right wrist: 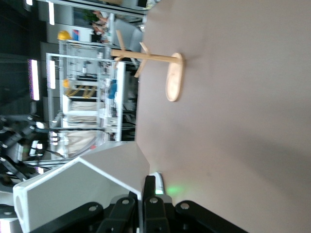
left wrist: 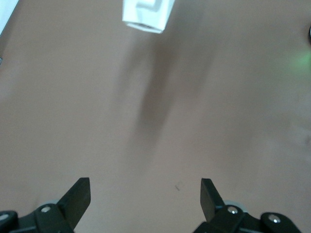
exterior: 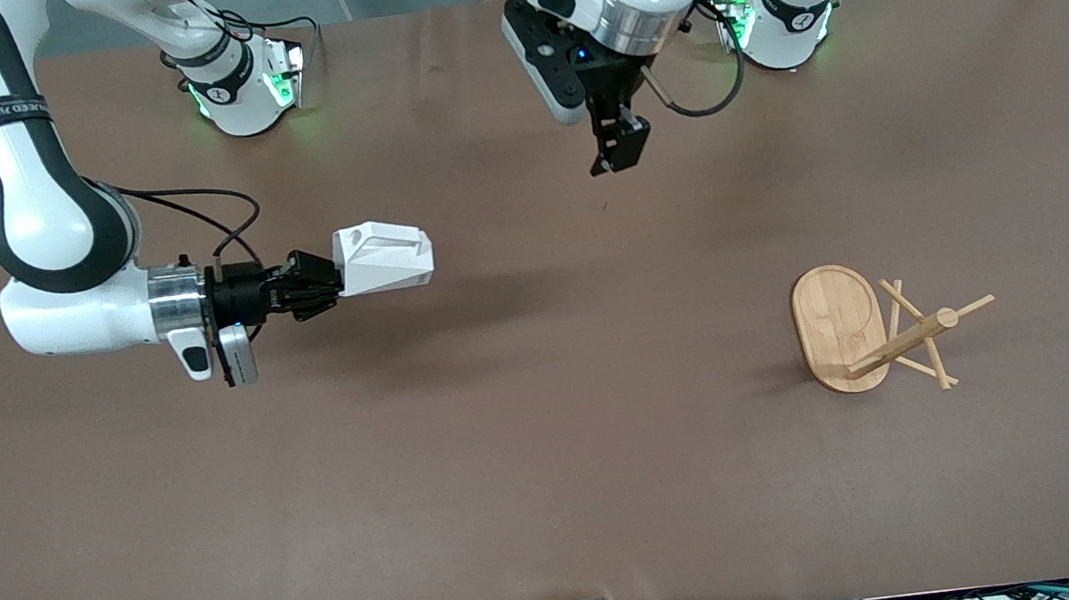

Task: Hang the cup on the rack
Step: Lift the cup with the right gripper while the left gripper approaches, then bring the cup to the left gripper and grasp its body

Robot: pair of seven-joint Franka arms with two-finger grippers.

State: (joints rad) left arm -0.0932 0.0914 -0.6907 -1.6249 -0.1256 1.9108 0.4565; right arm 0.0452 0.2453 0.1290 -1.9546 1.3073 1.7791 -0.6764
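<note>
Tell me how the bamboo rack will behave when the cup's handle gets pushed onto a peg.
The rack stands free on the table on a flat oval base, so it probably resists tipping but may slide. Its pegs look thin and may flex a little. The left gripper waits open, not steadying it.

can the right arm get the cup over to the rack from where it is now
Probably yes. The right tool is shut on the cup, held above bare table, nothing standing between it and the rack. The open left tool hangs off that line.

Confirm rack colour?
Light bamboo tan all over: the rack, base, post and pegs alike. Shows best in the front view.
</note>
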